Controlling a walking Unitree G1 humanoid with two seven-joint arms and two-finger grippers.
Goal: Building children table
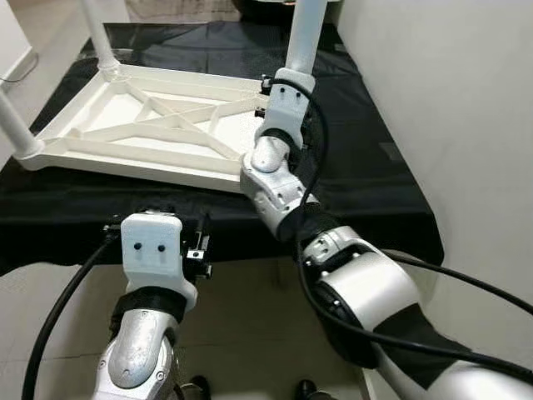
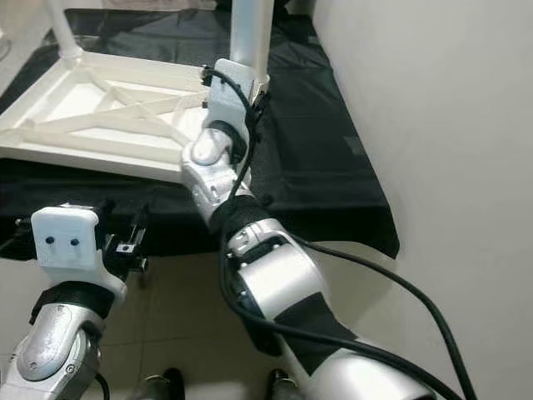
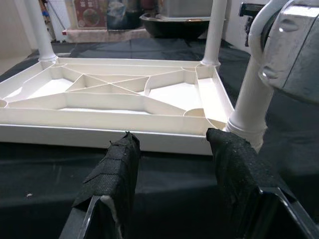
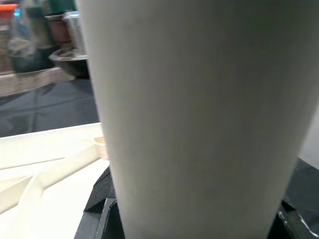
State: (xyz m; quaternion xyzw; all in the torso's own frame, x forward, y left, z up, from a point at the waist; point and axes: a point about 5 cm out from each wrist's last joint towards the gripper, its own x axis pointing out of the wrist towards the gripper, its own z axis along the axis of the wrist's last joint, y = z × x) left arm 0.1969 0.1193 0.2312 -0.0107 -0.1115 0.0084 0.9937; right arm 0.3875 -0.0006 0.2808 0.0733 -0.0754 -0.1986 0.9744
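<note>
We are looking down at a white table top (image 1: 158,125) lying upside down on a black cloth (image 1: 366,167), filling the upper left of the head view with its ribbed underside facing up and white legs (image 3: 215,30) standing up from its corners. Our right gripper (image 1: 287,83) is reaching up the centre of the frame to the near right leg (image 1: 305,33), its black fingers (image 4: 99,199) clamped around that post. Our left gripper (image 3: 172,164) is hovering low in the frame, just before the table's near edge, its fingers (image 3: 119,169) spread apart and holding nothing.
</note>
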